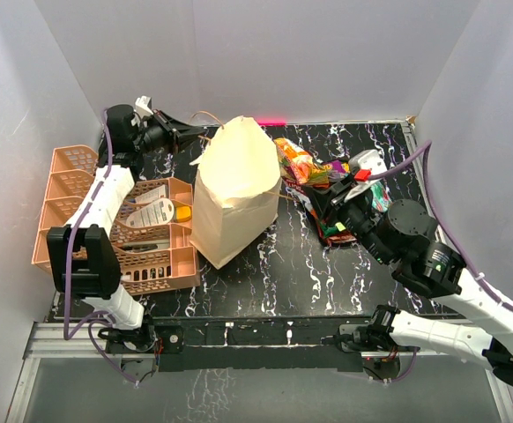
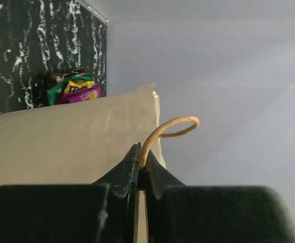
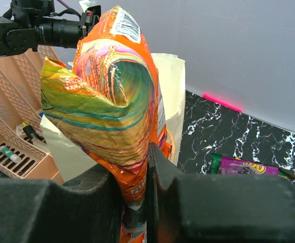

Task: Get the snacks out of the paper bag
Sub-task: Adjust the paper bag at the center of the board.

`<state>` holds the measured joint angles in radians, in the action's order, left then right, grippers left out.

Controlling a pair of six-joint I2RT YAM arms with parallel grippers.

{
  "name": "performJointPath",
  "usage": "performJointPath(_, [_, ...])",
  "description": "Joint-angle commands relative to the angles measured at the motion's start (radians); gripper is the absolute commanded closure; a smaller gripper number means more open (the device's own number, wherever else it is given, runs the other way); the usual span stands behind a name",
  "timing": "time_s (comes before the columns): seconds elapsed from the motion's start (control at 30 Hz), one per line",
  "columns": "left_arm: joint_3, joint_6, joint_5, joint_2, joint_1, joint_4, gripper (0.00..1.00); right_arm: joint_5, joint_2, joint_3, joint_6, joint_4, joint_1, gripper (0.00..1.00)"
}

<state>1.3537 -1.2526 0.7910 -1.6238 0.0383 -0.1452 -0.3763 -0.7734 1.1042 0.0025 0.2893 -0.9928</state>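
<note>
The tan paper bag [image 1: 233, 187] stands upright in the middle of the table. My left gripper [image 1: 195, 134] is shut on one looped handle [image 2: 163, 130] at the bag's top left. My right gripper [image 1: 323, 196] is shut on an orange snack packet [image 3: 114, 96] and holds it just right of the bag; the packet also shows in the top view [image 1: 296, 161]. Other packets, green, magenta-purple and yellow, lie in a pile [image 1: 334, 225] on the table under my right arm. Two of them show behind the bag in the left wrist view [image 2: 72, 88]. The bag's inside is hidden.
An orange mesh basket [image 1: 71, 189] with white tubes and bottles stands left of the bag, against the left arm. Grey walls enclose the table on three sides. A pink strip [image 1: 271, 121] lies at the back edge.
</note>
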Motion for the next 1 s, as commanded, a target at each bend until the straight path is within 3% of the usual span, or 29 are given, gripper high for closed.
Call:
performJointPath(0.0, [-0.021, 0.162, 0.008, 0.112, -0.004, 0.142, 1.00, -0.012, -0.010, 0.067, 0.023, -0.073, 0.002, 0.93])
performJointPath(0.2, [-0.036, 0.208, -0.043, 0.134, -0.003, 0.179, 1.00, 0.008, -0.027, 0.075, 0.032, -0.066, 0.002, 0.93])
performJointPath(0.53, [-0.093, 0.141, -0.131, 0.139, 0.212, 0.109, 1.00, -0.011, 0.003, 0.052, 0.068, -0.076, 0.003, 0.93])
performJointPath(0.67, [-0.081, 0.122, -0.146, 0.134, 0.229, 0.100, 1.00, -0.022, 0.013, 0.056, 0.078, -0.066, 0.002, 0.93])
performJointPath(0.83, [-0.036, 0.182, -0.205, 0.159, 0.222, 0.201, 1.00, -0.035, 0.022, 0.055, 0.091, -0.053, 0.003, 0.93])
performJointPath(0.97, [-0.085, 0.069, -0.194, 0.151, 0.262, 0.030, 1.00, -0.046, 0.020, 0.044, 0.098, -0.069, 0.002, 0.93])
